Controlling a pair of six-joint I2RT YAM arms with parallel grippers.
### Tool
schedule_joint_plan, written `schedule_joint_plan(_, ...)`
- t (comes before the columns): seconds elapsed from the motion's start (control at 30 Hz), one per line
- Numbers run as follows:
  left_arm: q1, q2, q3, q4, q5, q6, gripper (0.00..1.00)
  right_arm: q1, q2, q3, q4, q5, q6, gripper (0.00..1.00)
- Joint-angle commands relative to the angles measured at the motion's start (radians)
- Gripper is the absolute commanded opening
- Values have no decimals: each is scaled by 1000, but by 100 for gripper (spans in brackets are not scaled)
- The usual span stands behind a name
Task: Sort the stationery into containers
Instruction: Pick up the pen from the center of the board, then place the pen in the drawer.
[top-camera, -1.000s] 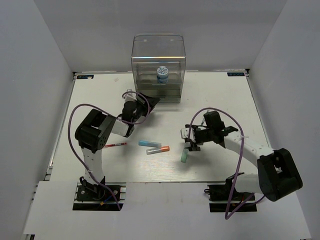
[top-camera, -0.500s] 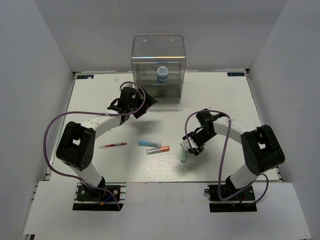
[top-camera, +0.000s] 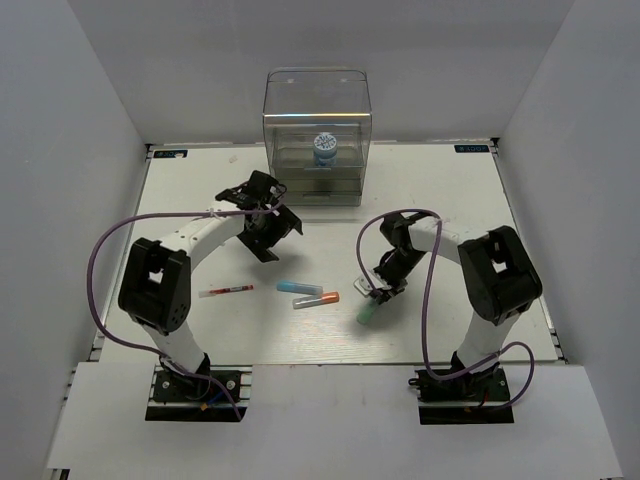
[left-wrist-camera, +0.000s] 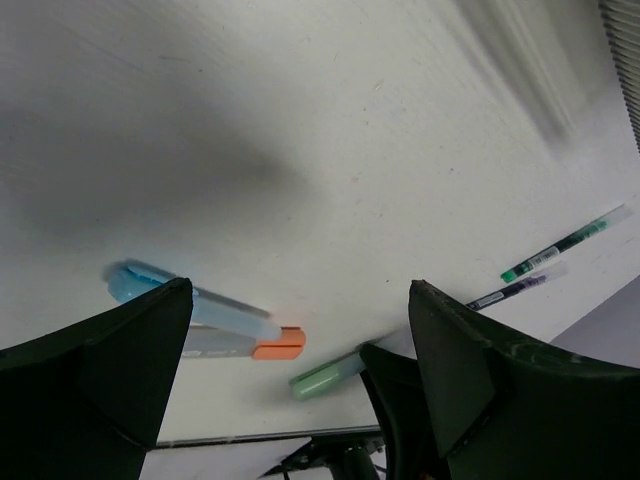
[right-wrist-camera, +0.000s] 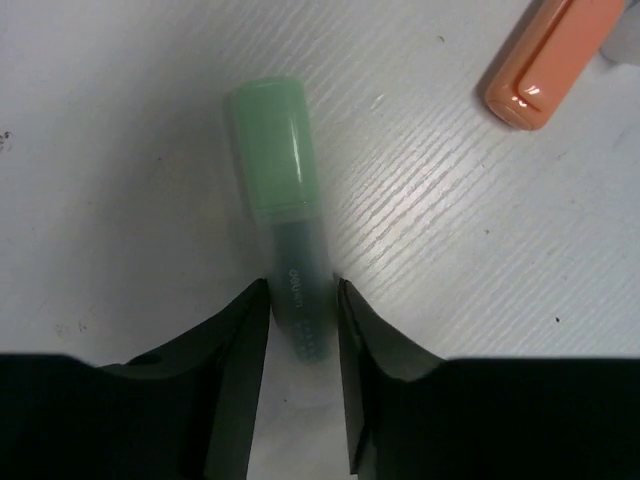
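Desk: From above, what in the unit (top-camera: 285, 105)?

Field: One tub (top-camera: 324, 147), upright in the tall top box. Drawers below too smoky to read.

Desk: And out on the table (top-camera: 450, 200)?

Field: Red pen (top-camera: 226, 291) at left. Blue marker (top-camera: 298, 287) and grey marker (top-camera: 316, 299) side by side mid-table. Green marker (top-camera: 367, 312) just right of them. All well apart from the unit. Left gripper (top-camera: 270, 226) above the table between unit and markers, spread wide, holding nothing. Right gripper (top-camera: 385, 290) down at the green marker's far end.

Desk: Left wrist?

Field: Fingers (left-wrist-camera: 100, 380) far apart, only bare table between. Beyond the tips, blue marker (left-wrist-camera: 150, 285), grey marker (left-wrist-camera: 255, 345) with its orange tip, green marker (left-wrist-camera: 325, 378), none touching the fingers. Two dark pens (left-wrist-camera: 562, 243) off to the right, side by side near the table edge.

Desk: Right wrist?

Field: Green marker (right-wrist-camera: 275, 160) lying flat, cap pointing away, dark barrel running in between the fingers (right-wrist-camera: 215, 350). Drawn in close on both sides, hardly a sliver of gap. Clamped or merely flanking, cannot tell. Orange tip of the grey marker (right-wrist-camera: 555, 55) at top right, apart.
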Motion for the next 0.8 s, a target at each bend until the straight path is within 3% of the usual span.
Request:
schedule_joint_plan(0.0,-10,39,90,-212,9,-39,99,12,32,18,-49,52,-235,36)
schedule_joint_plan(0.03,-10,51,90,-234,9,-50,99,10,32,15,-42,44,-223,23)
schedule_joint_plan(0.13,-21,72,101,-268,21,-62,99,5,-11,24,56,-16,-84,7)
schedule_joint_plan(0.2,-21,63,72,-280,21,-83,99,1,-31,26,191,-67,188,1)
schedule_joint_plan(0.23,-21,63,63,-280,21,-83,99,2,-74,27,243,-70,346,0)
schedule_joint_plan(0.27,-30,48,47,-280,21,-96,99,-1,-85,21,418,-59,425,0)
schedule_joint_plan(0.33,-30,29,35,-280,21,-106,99,-4,-150,10,538,-22,680,0)
schedule_joint_plan(0.4,-30,17,26,-280,21,-106,99,-7,-171,1,713,4,819,0)
schedule_joint_plan(0.63,-50,39,-39,-230,66,-128,99,4,-162,88,980,130,1018,0)
schedule_joint_plan(0.77,-50,62,-39,-199,75,-146,99,8,-120,116,1080,218,1018,0)
